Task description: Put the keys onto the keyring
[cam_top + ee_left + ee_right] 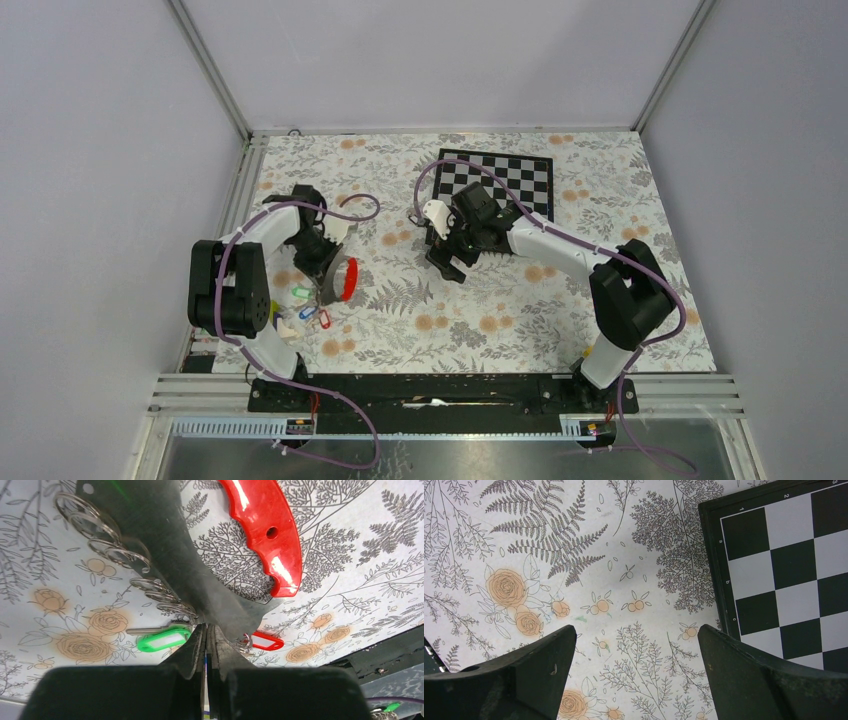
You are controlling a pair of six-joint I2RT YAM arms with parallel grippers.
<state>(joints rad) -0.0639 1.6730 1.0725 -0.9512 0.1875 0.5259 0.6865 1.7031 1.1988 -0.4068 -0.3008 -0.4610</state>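
Left wrist view: my left jaws are shut at the edge of the grey keyring plate (150,540), arm folded low; right jaws gape above the tabletop (634,540).

green key (162,639), blue key (307,312), red key (265,641) flat, clustered just beside grey ring-lined keyring (150,530)

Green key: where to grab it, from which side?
Pinch the green key by its plastic tag, across the narrow width, coming straight down: it lies flat on the cloth, the tag its bulkiest part. The left fingers are shut over the edge of the dark plate beside it, so the open right fingers look freer.
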